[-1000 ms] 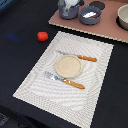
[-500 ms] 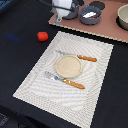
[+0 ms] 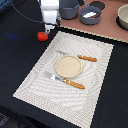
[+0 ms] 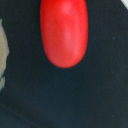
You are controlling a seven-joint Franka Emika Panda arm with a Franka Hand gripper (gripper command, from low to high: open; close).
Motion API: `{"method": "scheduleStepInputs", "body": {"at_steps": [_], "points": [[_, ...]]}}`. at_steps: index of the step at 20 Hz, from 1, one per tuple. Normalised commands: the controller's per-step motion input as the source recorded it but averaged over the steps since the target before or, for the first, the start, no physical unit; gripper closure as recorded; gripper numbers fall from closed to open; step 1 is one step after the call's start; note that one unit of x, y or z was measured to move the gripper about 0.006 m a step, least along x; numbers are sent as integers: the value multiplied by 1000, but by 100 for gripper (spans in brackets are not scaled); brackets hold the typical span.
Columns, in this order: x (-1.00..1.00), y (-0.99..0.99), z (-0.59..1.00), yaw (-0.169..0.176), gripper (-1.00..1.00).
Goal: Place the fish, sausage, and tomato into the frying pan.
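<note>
Red and glossy, the tomato sits on the dark counter just off the mat's corner, directly under the pincer, which is open; lower straight and centred, since a ball likely rolls if nudged.

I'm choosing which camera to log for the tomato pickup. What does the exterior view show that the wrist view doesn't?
Only the exterior view shows the gripper above the tomato, the striped placemat with the tan plate, fork and knife, and the frying pan behind. Only the wrist view shows the tomato's glossy surface close up. Both show the tomato on a dark surface.
</note>
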Motion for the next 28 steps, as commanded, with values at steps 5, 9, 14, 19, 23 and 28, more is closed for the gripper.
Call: {"method": "scheduleStepInputs", "body": {"at_steps": [5,9,14,19,23,28], "points": [[-103,-95,-214,0,-100],[-38,-105,-234,0,-100],[-235,-80,-353,1,-100],[-294,-14,-383,2,-100],[-301,-35,-339,4,100],[-276,-42,-301,5,100]]}}
